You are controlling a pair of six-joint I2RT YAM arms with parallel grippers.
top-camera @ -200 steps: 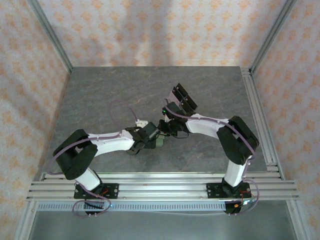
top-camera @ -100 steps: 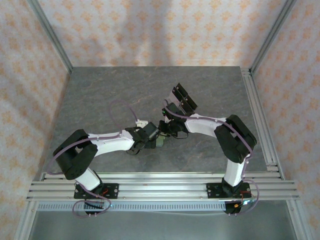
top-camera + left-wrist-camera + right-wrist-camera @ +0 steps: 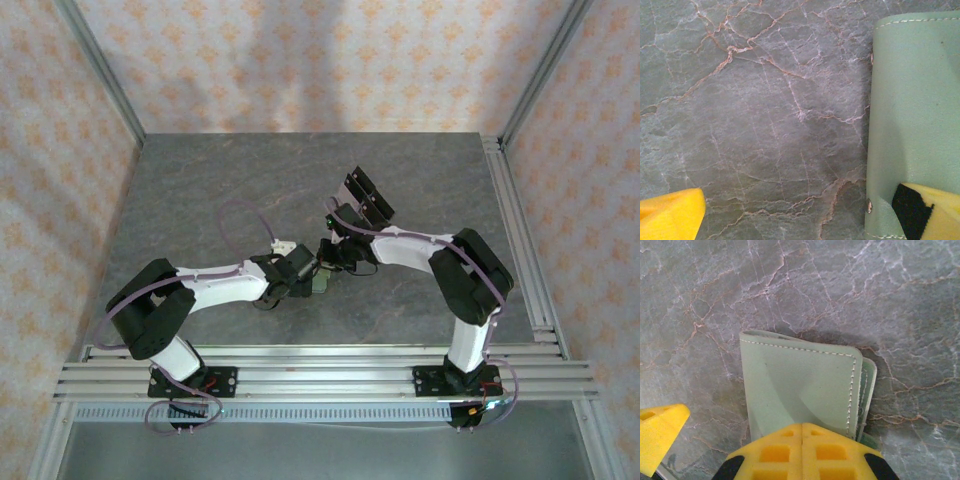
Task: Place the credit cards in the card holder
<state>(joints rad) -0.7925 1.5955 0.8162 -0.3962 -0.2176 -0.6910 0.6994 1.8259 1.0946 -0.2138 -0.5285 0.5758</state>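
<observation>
Just ahead of the right pincer, a sage-green, soft, leather-like folding card holder lies flat on the grey, marble-veined tabletop. Its face is smooth and matte, a rectangle with rounded corners. Pale stitching runs along its far edge and right edge, where thinner layers peek out beneath.

This pincer's yellow plastic fingers, moulded with square pockets, are pressed tight together with nothing visible between them. Their tips overlap the holder's near edge, and the rest of the holder stretches away in front of them. I cannot tell whether they press on it.

From the left wrist, the left pincer gapes at its widest and holds nothing, with bare veined stone between its fingers. The holder sits at the right of that view, its long axis running straight ahead, away from the fingers. The black-padded finger on that side overlaps the holder's near corner. Two small metal studs dot the edge that faces the gap.
</observation>
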